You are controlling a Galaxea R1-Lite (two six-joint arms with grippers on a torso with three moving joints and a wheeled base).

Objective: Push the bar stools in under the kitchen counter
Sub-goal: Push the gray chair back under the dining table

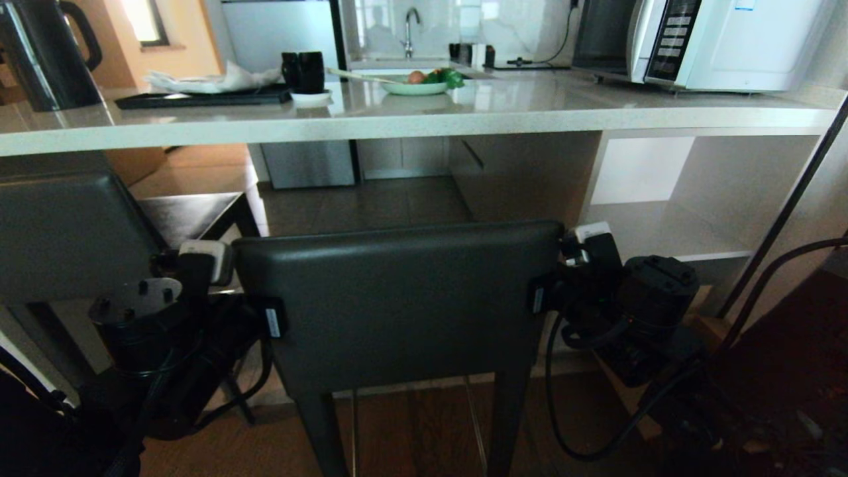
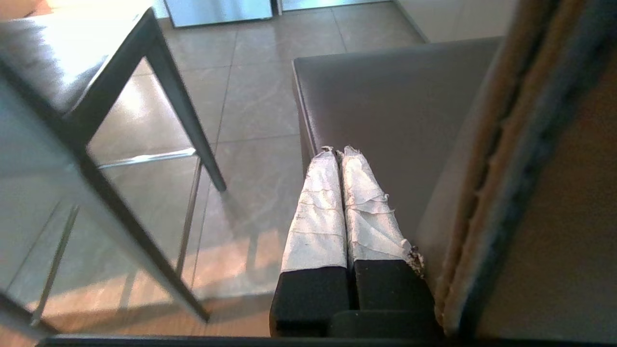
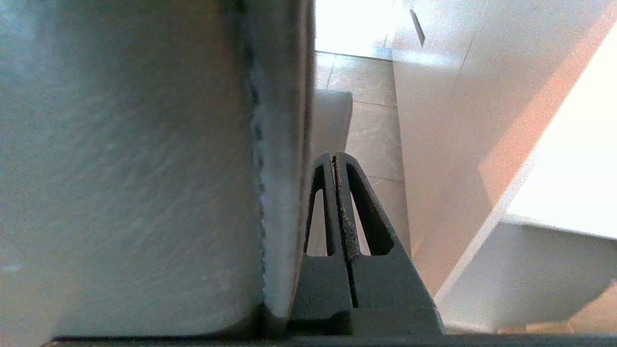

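Near bar stool point(image 1: 397, 298): dark-grey padded backrest, thin dark legs, chrome footrest bar between them. It stands between the two sets of jaws, its backrest facing the robot and its seat point(image 2: 400, 111) extending ahead of both toward the kitchen counter point(image 1: 424, 116). The backrest top sits below the tabletop edge; how far the seat lies under the slab cannot be told.

Left gripper point(image 2: 340, 154): jaws clenched, the white-wrapped fingers point(image 2: 315, 212) pressed together with nothing between them, lying along the left edge of the near stool's backrest, over the seat's left rim.

Right gripper point(image 3: 333, 159): jaws clenched and empty, the dark ribbed fingers point(image 3: 371, 226) together, set just beside the backrest's right edge; contact with the padding cannot be confirmed.

Second bar stool point(image 1: 66, 232): matching backrest and square dark seat, outward of the left jaws, close under the tabletop's front edge.

On the tabletop, well beyond both jaws: black kettle point(image 1: 46, 53), dark tray point(image 1: 202, 98) with crumpled white cloth point(image 1: 212, 81), two black cups point(image 1: 303, 71), pale green plate point(image 1: 414, 87) of vegetables, white microwave point(image 1: 702, 40).

Open white shelves point(image 1: 662, 232): under the tabletop, ahead of and outward from the right jaws.
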